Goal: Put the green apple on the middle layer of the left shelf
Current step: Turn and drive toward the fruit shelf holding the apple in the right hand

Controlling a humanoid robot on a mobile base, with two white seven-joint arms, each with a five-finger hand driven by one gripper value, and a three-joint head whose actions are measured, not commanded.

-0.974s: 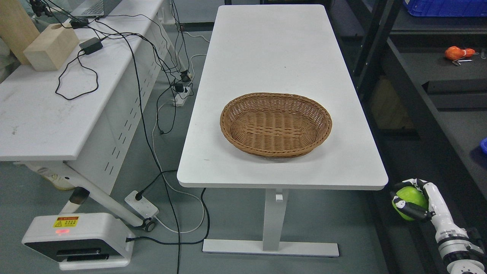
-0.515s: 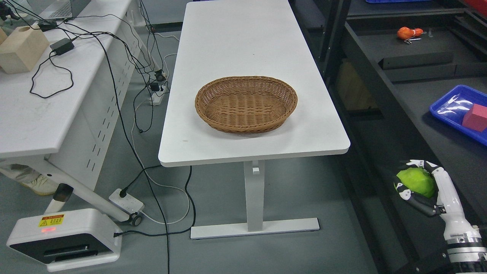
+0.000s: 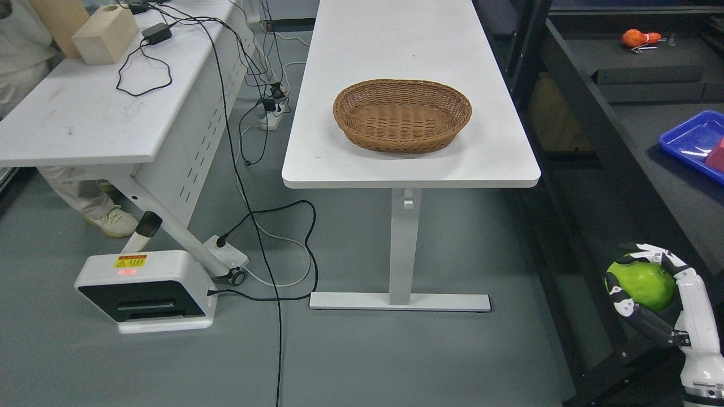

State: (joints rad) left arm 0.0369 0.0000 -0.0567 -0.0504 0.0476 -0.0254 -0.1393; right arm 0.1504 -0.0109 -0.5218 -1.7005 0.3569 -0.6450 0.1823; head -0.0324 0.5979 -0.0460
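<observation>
A green apple (image 3: 645, 284) is held in my right hand (image 3: 650, 282), whose white and black fingers (image 3: 623, 299) curl around it at the lower right of the head view. The hand hangs beside the front edge of a dark shelf (image 3: 639, 169) that runs up the right side. An empty wicker basket (image 3: 402, 115) sits on the white table (image 3: 413, 164) in the middle, well away from the apple. My left arm does not show.
On the dark shelf lie a blue tray (image 3: 691, 144) with a red block (image 3: 715, 155) and, farther back, an orange object (image 3: 638, 38). A second white desk (image 3: 85, 118) with cables and a wooden block (image 3: 104, 34) stands left. A white floor unit (image 3: 147, 291) and a person's legs (image 3: 85, 192) are at left.
The camera has moved, so the whole scene shifted: table and basket now sit higher and farther. My right hand keeps the apple and stays at the lower right.
</observation>
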